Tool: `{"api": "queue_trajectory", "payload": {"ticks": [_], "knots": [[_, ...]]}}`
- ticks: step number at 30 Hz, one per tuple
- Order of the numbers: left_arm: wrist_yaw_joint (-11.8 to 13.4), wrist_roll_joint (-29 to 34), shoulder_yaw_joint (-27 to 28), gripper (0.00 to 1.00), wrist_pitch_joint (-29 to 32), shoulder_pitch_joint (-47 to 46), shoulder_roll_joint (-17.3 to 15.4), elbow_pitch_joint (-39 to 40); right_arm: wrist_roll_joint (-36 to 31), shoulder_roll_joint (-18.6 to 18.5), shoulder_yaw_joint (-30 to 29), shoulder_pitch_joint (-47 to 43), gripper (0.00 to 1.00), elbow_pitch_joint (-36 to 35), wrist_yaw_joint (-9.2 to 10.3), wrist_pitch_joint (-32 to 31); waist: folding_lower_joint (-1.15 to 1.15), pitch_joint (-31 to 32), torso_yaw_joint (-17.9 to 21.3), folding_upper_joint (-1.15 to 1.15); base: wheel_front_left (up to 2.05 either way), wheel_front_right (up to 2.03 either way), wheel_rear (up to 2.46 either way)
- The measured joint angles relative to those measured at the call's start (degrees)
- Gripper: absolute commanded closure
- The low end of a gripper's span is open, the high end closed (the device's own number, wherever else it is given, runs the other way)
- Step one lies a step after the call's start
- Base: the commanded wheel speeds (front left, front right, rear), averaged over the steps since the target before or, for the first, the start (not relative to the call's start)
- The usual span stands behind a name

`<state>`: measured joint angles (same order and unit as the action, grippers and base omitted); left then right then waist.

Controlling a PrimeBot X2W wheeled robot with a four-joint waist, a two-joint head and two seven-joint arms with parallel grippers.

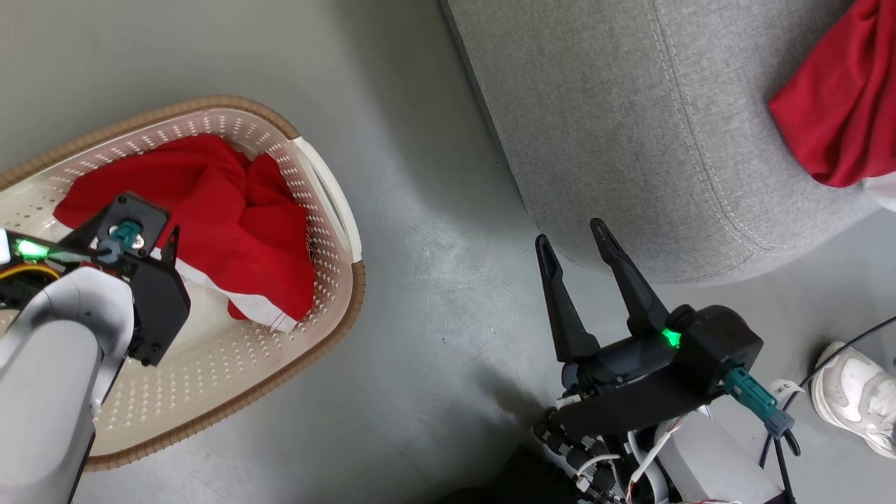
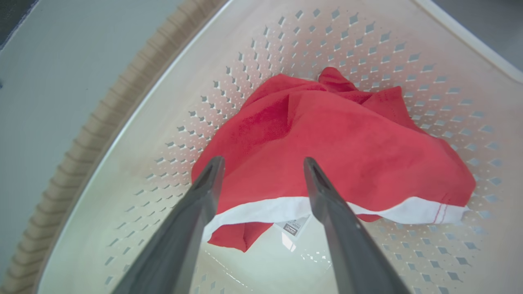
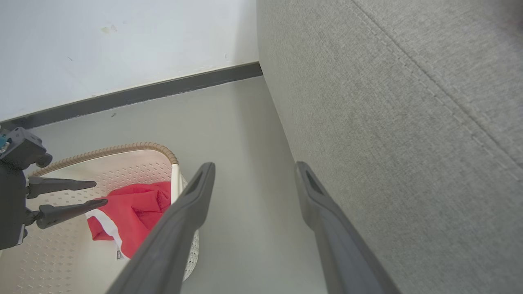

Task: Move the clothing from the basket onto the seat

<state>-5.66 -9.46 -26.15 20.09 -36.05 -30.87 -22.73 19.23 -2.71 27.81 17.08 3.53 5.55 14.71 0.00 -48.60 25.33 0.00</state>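
Observation:
One piece of the clothing (image 2: 347,139), bright red with a white hem, lies crumpled in the cream basket (image 2: 367,45). My left gripper (image 2: 262,161) hangs open inside the basket, just above the hem, with nothing between its fingers. In the head view this red piece (image 1: 231,217) fills the basket's (image 1: 329,203) far half. Another red garment (image 1: 833,105) lies on the grey seat (image 1: 630,126) at the upper right. My right gripper (image 1: 570,233) stands open and empty over the floor, beside the seat's rounded corner.
Bare grey floor (image 1: 434,280) separates the basket from the seat. A person's white shoe (image 1: 854,399) and a black cable (image 1: 840,350) are at the lower right. A white wall with a dark skirting board (image 3: 163,87) stands behind the basket.

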Motion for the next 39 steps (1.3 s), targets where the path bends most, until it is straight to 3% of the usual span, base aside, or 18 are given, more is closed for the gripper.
{"api": "queue_trajectory", "payload": {"ticks": [30,39], "knots": [[-1.5,-5.1,-3.5,0.00,-2.9,-4.0,0.5,-1.0,1.0,0.1,2.2,0.0,0.00,0.1,0.75,0.0,0.00,-3.8,0.6,0.00,0.00,0.00,0.00],[-1.9,-7.3,-7.4,0.00,-3.7,-5.5,-0.1,-1.4,1.0,0.1,1.8,0.0,0.00,0.0,1.01,0.0,0.00,-4.5,0.3,0.00,0.00,0.00,0.00]]}}
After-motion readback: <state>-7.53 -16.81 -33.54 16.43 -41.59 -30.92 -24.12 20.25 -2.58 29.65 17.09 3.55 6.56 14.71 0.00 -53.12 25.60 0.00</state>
